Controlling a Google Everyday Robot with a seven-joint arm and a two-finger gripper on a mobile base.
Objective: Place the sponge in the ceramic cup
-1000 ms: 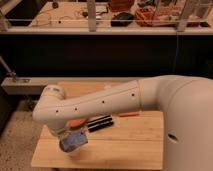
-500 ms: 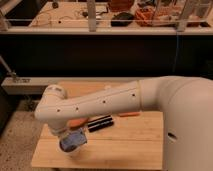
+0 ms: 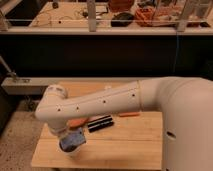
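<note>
Sponge (image 3: 73,139) is sitting pinched in the hand (image 3: 69,142), which is clamping shut on it and hanging low over the desk (image 3: 125,145). Black bars (image 3: 100,123) are lying just beyond the hand, and an orange dish (image 3: 77,122) is peeking out beside them from under the arm (image 3: 95,104).

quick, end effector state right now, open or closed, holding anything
end effector: closed, holding the sponge, low over the front left part of the wooden table
</note>
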